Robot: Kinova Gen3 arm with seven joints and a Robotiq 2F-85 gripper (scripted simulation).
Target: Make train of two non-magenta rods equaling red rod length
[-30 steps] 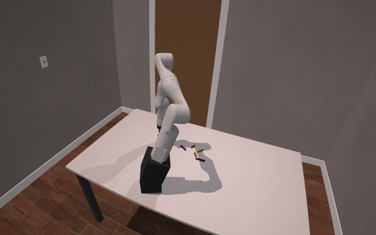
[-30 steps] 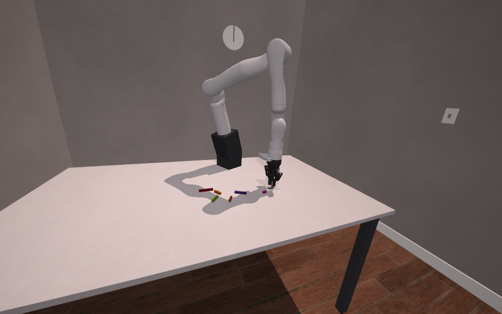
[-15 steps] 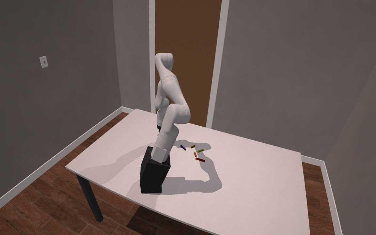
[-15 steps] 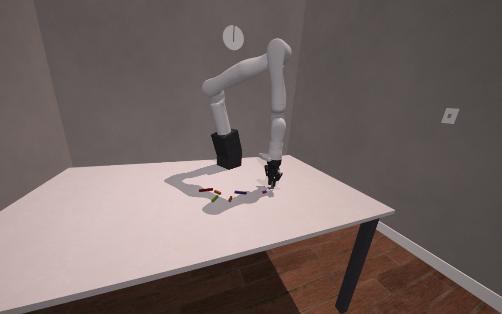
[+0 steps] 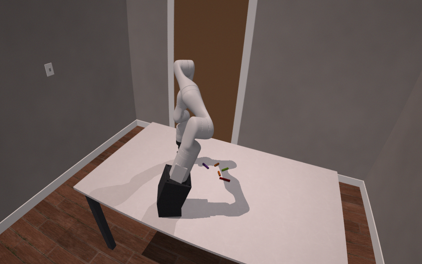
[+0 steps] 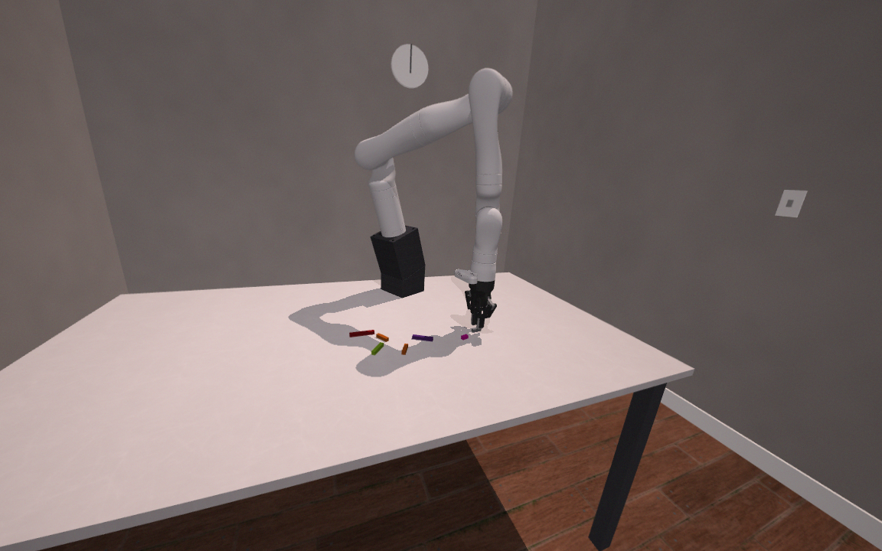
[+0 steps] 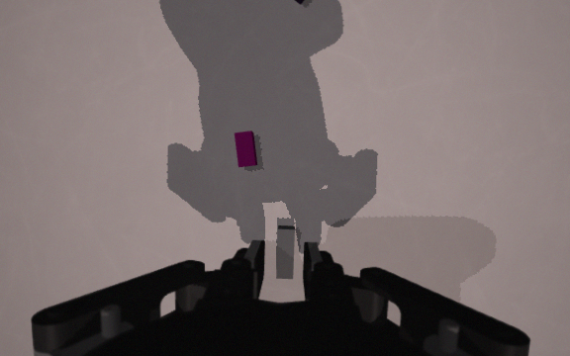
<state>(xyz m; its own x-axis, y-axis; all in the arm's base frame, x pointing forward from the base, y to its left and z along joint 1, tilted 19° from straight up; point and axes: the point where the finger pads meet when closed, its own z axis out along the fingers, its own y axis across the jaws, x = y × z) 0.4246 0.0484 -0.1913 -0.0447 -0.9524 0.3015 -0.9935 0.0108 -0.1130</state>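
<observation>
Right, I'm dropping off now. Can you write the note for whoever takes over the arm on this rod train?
Gripper: partly open, fingers either side of the short grey rod with a gap on each side; nothing gripped.
Rods: the small magenta rod lies just beside the grey one. The purple rod, orange rod, lime rod, second orange rod and long red rod lie scattered further along, none end to end.
Done: no train laid.
Left: probably close on grey, lay it end to end with one orange, apart from the rest, release.
</observation>
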